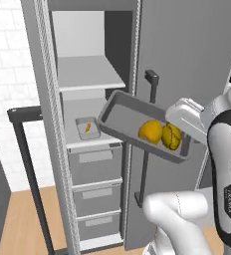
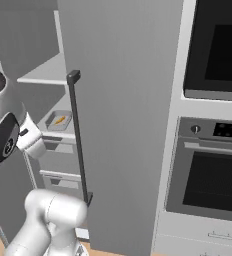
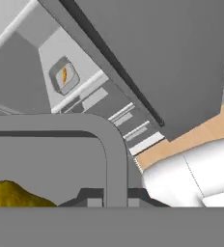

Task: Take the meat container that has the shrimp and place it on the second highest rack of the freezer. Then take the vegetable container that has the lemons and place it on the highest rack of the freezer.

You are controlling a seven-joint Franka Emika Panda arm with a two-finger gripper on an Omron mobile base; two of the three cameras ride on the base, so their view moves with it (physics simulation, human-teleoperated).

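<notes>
The fingers (image 3: pixel 108 200) clamp the rim of a smooth grey rectangular tray (image 1: pixel 122 117) holding two round yellow lemons (image 1: pixel 160 133), tilted before the open freezer (image 1: pixel 87 69).

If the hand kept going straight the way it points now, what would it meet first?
Probably the open freezer's interior: the hand, shut on the grey lemon tray's rim, aims toward the lower shelf holding the small shrimp tray. Depth is unclear.

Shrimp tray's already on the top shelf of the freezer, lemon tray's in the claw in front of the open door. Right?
Not quite. In the left base view the shrimp tray sits on the lower of the freezer's two shelves; the top shelf holds nothing. The rest stands: the claw holds the lemon tray in front of the open freezer.
</notes>
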